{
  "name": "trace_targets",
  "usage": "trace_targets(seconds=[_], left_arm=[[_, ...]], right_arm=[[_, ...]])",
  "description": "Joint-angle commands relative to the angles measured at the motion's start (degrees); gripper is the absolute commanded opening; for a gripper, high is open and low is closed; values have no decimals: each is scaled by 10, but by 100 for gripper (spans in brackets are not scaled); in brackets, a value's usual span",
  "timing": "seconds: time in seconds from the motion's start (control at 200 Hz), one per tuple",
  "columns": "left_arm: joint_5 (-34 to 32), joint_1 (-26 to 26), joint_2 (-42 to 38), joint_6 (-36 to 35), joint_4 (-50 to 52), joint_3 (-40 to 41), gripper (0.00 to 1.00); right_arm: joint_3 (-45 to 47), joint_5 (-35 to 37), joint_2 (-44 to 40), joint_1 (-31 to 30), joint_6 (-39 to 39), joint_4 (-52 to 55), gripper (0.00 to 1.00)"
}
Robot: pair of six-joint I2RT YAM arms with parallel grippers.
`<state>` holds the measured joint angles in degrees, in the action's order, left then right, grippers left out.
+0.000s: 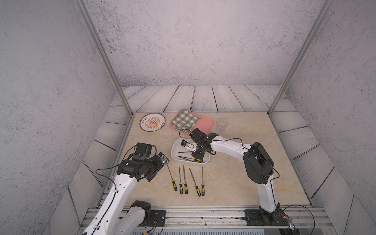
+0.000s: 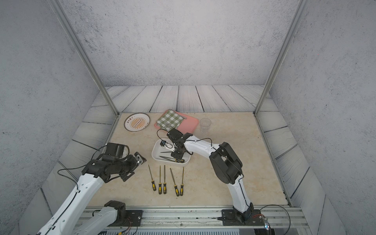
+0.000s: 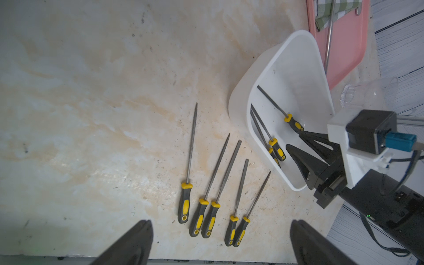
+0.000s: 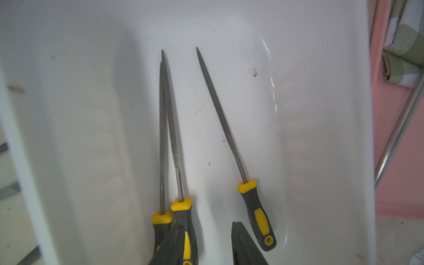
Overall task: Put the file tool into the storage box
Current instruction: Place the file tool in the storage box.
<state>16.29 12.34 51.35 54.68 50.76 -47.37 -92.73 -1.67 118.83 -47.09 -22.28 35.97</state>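
The white storage box (image 1: 174,149) (image 2: 155,151) sits mid-table with three yellow-and-grey file tools inside, their handles toward its right end. In the right wrist view two files (image 4: 168,128) lie crossed beside a third file (image 4: 223,119). My right gripper (image 4: 207,226) (image 1: 197,159) (image 3: 294,140) reaches down into the box, open. One finger overlaps the handle of a crossed file, and the other finger stands apart from it. Several more files (image 1: 185,188) (image 3: 185,206) lie in a row on the table in front of the box. My left gripper (image 3: 221,222) hovers wide open and empty near their handles.
Behind the box lie a pink tray (image 1: 205,124) with a green checked cloth (image 1: 184,120), a round patterned plate (image 1: 152,122) at the back left and a clear cup (image 1: 222,124) at the back right. Metal frame posts stand at the table's back corners.
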Motion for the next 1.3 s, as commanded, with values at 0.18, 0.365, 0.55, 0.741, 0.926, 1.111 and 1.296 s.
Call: trace_targets(seconds=[0.18,0.365,0.55,0.741,0.926,1.111,1.296], left_arm=[[8,-3,13,10,-15,-14,99],[22,-3,36,9,-31,-18,99],[25,-1,41,9,-37,-13,99],[26,0,34,12,-37,-4,99],[26,0,20,18,-35,3,99],[25,0,12,18,-35,12,99],[33,0,13,16,-37,15,99]], right_arm=[[-1,-46,-60,9,146,-16,38],[13,-37,-56,13,227,-20,38],[-38,-18,-6,32,266,13,38],[-83,-18,45,38,293,19,35],[-89,17,66,38,310,26,30],[-84,30,84,37,310,30,27],[-61,11,78,35,308,24,26]])
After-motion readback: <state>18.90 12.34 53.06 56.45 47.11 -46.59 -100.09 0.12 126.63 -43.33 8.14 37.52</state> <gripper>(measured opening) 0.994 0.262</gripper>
